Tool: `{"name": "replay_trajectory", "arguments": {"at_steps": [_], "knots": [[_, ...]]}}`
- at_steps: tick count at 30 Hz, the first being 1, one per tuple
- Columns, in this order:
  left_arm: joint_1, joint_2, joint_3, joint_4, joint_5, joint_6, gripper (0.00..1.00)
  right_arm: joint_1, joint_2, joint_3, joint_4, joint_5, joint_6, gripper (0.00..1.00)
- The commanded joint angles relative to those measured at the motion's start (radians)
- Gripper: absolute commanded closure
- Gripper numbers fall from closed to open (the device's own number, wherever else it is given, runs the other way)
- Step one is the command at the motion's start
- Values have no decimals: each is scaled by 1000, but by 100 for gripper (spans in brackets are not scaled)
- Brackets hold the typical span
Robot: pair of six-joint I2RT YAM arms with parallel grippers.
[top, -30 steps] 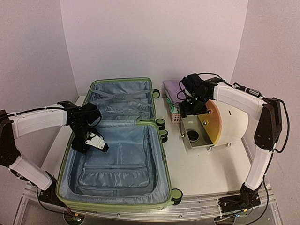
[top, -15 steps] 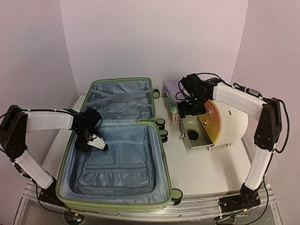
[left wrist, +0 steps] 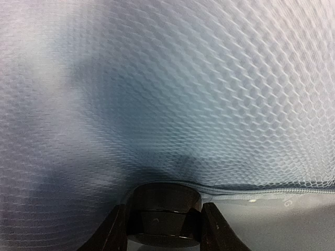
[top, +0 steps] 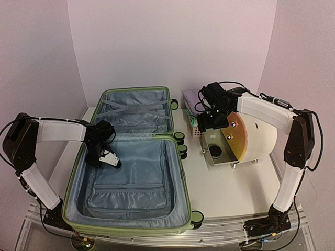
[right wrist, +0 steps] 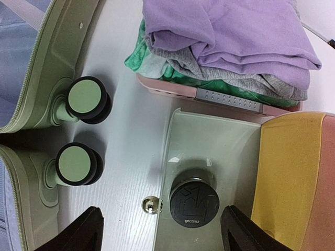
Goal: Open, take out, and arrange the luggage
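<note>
The luggage (top: 180,209), a light-green hard-shell suitcase, lies open flat with its grey-blue lining up. Its shell (right wrist: 63,31) and two wheels (right wrist: 84,99) show in the right wrist view. My left gripper (top: 106,157) is low inside the near half, at its left wall. In the left wrist view it (left wrist: 164,230) is shut on a black round jar (left wrist: 164,209), pressed against the mesh pocket (left wrist: 209,78). My right gripper (top: 212,121) is open and empty. In the right wrist view it (right wrist: 162,235) hangs over a second black round jar (right wrist: 194,205).
A cream drum (top: 261,136) with an orange door (top: 238,137) lies at the right. Its grey tray (top: 226,157) holds the second black jar (top: 215,152). A pink slotted basket (right wrist: 220,97) of folded clothes (right wrist: 230,31) stands behind the tray.
My left arm has lowered its gripper deeper into the suitcase's near half. My right gripper has edged a little to the left.
</note>
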Motion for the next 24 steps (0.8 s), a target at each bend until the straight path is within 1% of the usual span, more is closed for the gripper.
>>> {"name": "replay_trajectory", "arguments": {"at_steps": [1, 2, 5, 6, 8, 9, 12, 13, 14, 15, 16, 17, 20, 23, 24], "knots": [[5, 54, 193, -198, 123, -176, 84, 9, -51, -1, 17, -23, 5, 21], [4, 63, 226, -225, 137, -200, 85, 9, -54, 1, 17, -27, 5, 21], [1, 104, 336, -356, 233, -328, 96, 10, -65, 12, 19, -47, 10, 21], [-4, 119, 399, -403, 282, -372, 100, 10, -71, 16, 23, -61, 11, 21], [-6, 139, 495, -502, 412, -456, 100, 9, -81, 25, 31, -88, 9, 21], [-6, 154, 585, -548, 482, -502, 100, 10, -93, 26, 41, -116, 6, 21], [-6, 216, 781, -642, 663, -672, 100, 15, -131, 17, 126, -186, -8, 21], [-6, 238, 871, -641, 753, -739, 100, 20, -156, 1, 182, -230, -13, 21], [-5, 239, 893, -630, 784, -783, 100, 23, -164, -6, 216, -243, -15, 21], [-4, 237, 932, -578, 844, -891, 100, 37, -181, -20, 300, -269, -19, 21], [2, 236, 965, -546, 877, -956, 100, 52, -195, -35, 370, -274, -19, 21], [10, 236, 986, -511, 906, -1030, 100, 61, -201, -45, 402, -292, -21, 21], [64, 231, 1016, -386, 959, -1268, 100, 110, -194, -42, 526, -269, 20, 20], [132, 223, 1001, -258, 958, -1542, 100, 167, -170, -52, 683, -212, 109, 20], [147, 221, 993, -241, 955, -1581, 100, 183, -165, -68, 720, -202, 124, 20]]}}
